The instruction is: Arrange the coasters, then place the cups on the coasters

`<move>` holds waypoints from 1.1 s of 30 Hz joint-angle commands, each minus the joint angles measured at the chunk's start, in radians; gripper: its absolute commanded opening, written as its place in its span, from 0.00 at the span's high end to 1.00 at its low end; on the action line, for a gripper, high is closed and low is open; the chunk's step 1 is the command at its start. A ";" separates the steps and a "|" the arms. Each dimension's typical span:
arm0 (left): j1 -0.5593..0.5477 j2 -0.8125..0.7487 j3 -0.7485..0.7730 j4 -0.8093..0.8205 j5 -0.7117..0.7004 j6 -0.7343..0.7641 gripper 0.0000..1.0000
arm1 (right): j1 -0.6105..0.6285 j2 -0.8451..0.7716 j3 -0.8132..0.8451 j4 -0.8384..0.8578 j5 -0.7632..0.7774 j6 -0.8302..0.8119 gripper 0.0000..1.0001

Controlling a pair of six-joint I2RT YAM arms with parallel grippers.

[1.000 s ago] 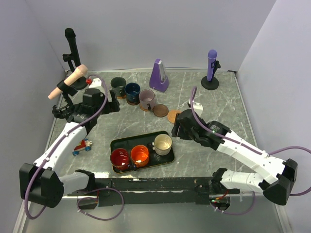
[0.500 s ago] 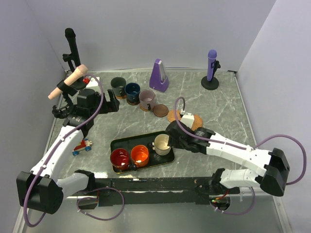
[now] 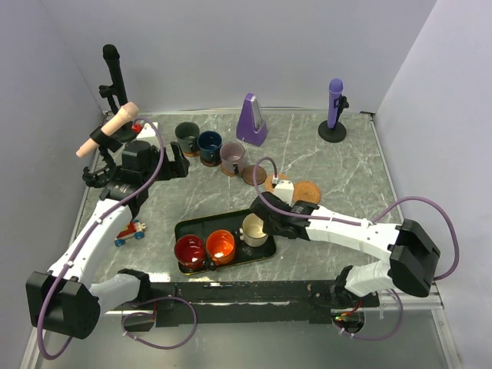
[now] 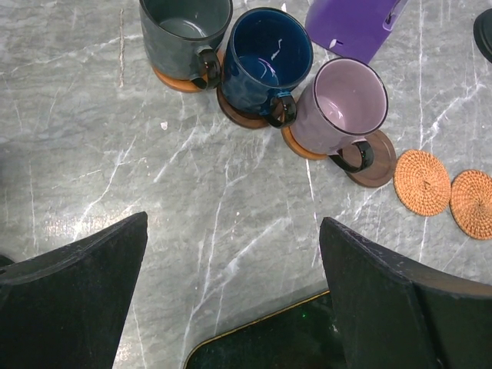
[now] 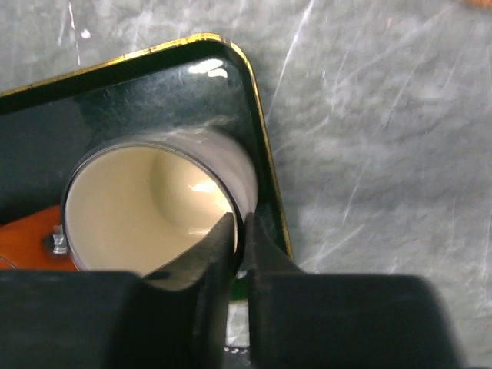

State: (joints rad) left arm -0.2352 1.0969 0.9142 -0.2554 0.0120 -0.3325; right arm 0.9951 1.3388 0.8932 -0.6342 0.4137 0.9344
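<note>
My right gripper (image 3: pixel 264 227) is shut on the cream cup (image 3: pixel 253 229), pinching its rim (image 5: pixel 240 227) with one finger inside and one outside. That cup stands in the black tray (image 3: pixel 201 226) beside the orange cup (image 3: pixel 221 246) and the red cup (image 3: pixel 189 251). At the back, the dark green-grey cup (image 4: pixel 184 31), navy cup (image 4: pixel 265 58) and lilac cup (image 4: pixel 342 104) each sit on a coaster. A dark brown coaster (image 4: pixel 378 160) and two woven orange-brown coasters (image 4: pixel 422 181) (image 4: pixel 473 204) lie bare. My left gripper (image 4: pixel 231 284) hangs open over the marble, holding nothing.
A purple metronome (image 3: pixel 251 119) and a purple microphone on a stand (image 3: pixel 334 108) are at the back. A black stand (image 3: pixel 114 77) with a beige handle (image 3: pixel 108 129) rises at the left. A toy car (image 3: pixel 131 232) lies by the left arm. Walls enclose the table.
My right arm came down at the tray, and its jaws closed on the cream cup's rim. The left arm has barely moved and stays open.
</note>
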 commanded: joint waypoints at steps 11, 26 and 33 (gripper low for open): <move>-0.001 0.006 0.015 0.004 0.031 0.021 0.03 | -0.006 -0.035 0.049 0.154 -0.002 -0.460 1.00; -0.001 0.012 0.014 0.002 0.040 0.023 0.03 | -0.088 0.017 0.041 0.272 -0.395 -0.902 0.88; -0.001 0.012 0.014 0.002 0.051 0.023 0.03 | -0.084 -0.016 0.070 0.246 -0.273 -0.775 0.45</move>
State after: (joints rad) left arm -0.2352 1.1110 0.9146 -0.2668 0.0380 -0.3260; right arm 0.9154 1.3743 0.9031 -0.4076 0.0639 0.0910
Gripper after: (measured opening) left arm 0.968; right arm 0.505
